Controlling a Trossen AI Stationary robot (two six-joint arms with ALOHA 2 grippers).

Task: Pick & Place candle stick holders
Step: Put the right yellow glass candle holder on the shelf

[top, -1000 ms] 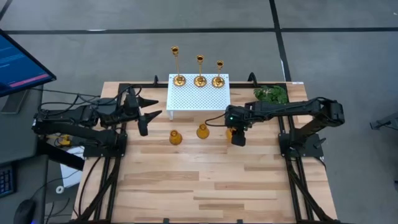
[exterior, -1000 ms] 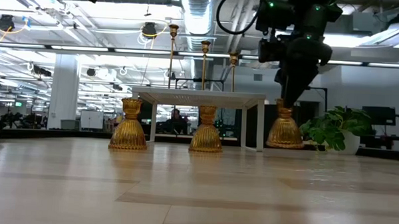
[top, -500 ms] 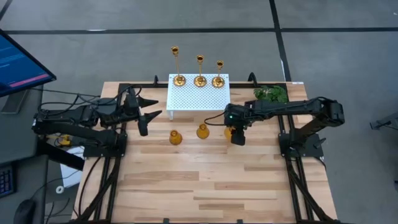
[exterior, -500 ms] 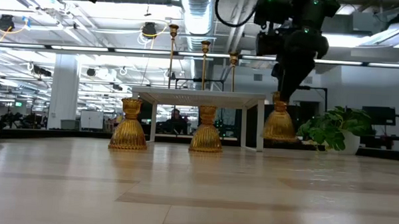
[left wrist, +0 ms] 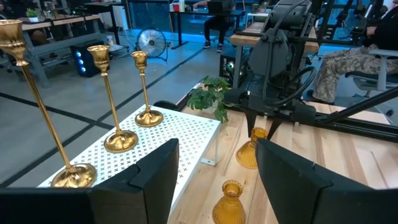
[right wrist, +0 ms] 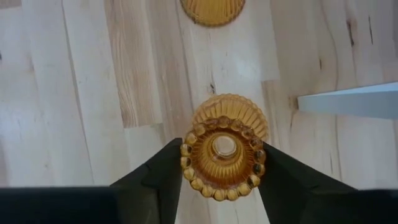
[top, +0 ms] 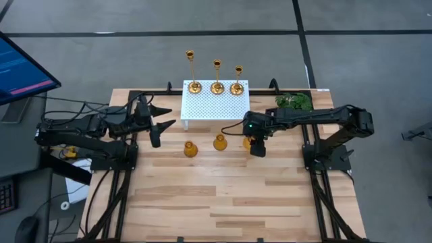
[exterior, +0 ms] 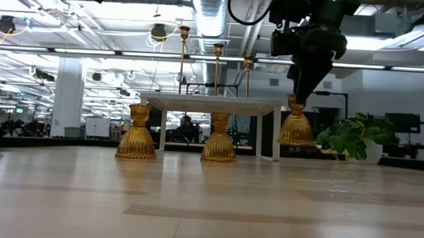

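Observation:
Three brass candlesticks (top: 217,86) stand by their round bases on a white perforated stand (top: 216,111) at the table's back. Two amber bulb-shaped holders (top: 190,149) (top: 219,142) stand on the wood in front of it. My right gripper (top: 256,147) is shut on the third amber holder (exterior: 296,129), at the stand's right front corner. That holder hangs a little above the table. My left gripper (top: 162,128) is open and empty, left of the stand, and waits there. My right gripper pinches the amber holder's beaded top rim (right wrist: 222,155) between its two fingers (right wrist: 163,173), one on each side. The fingers point down from above. The holder hangs upright below them, its wide base (exterior: 296,139) lifted clear of the table.
A green leafy plant (top: 294,102) stands at the back right, close to my right arm. The white stand's right leg (exterior: 276,132) is just left of the held holder in the low view. Bare wood (top: 229,196) spreads toward the near edge.
My right gripper has risen with the amber holder. The holder hung just above the table a second ago and now hangs higher, still upright. It has also shifted slightly toward the white stand's leg in the low view.

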